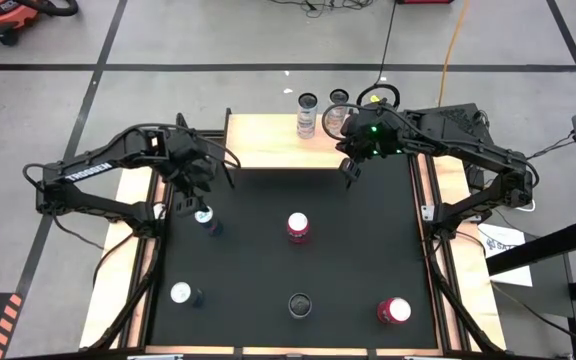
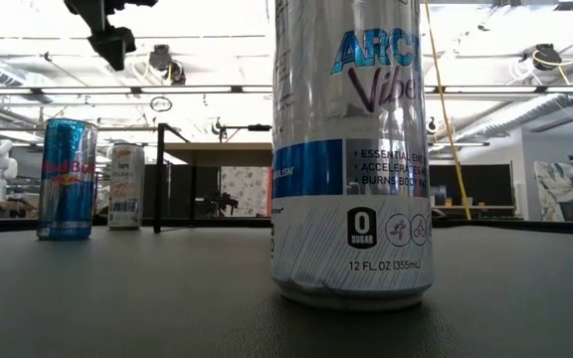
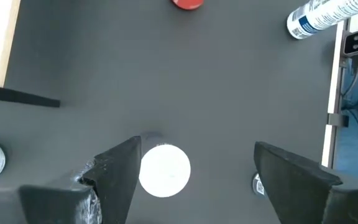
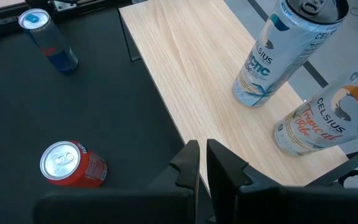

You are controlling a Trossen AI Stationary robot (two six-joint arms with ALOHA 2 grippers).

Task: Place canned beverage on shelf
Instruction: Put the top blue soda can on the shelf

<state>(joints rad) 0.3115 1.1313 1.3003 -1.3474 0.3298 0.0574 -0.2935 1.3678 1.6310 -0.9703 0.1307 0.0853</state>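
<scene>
The shelf (image 1: pixel 268 140), a light-wood board on thin black legs, stands at the table's far edge. Two tall pale cans (image 1: pixel 307 115) (image 1: pixel 338 112) stand upright on it, and they also show in the right wrist view (image 4: pixel 278 53) (image 4: pixel 328 118). My left gripper (image 3: pixel 191 171) is open and hovers above a blue can (image 1: pixel 206 220) that stands on the black table. The can's white top (image 3: pixel 163 169) shows between the fingers, nearer one of them. In the low view the gripper (image 2: pixel 107 35) is well above the can (image 2: pixel 68 179). My right gripper (image 4: pixel 202 163) is shut and empty at the shelf's near right edge (image 1: pixel 351 170).
Other cans stand on the table: a red one at the middle (image 1: pixel 298 228), a white-topped one near left (image 1: pixel 183 294), a dark-topped pale one near the front (image 1: pixel 300 305) that fills the low view (image 2: pixel 351 149), and a red one near right (image 1: pixel 394 311).
</scene>
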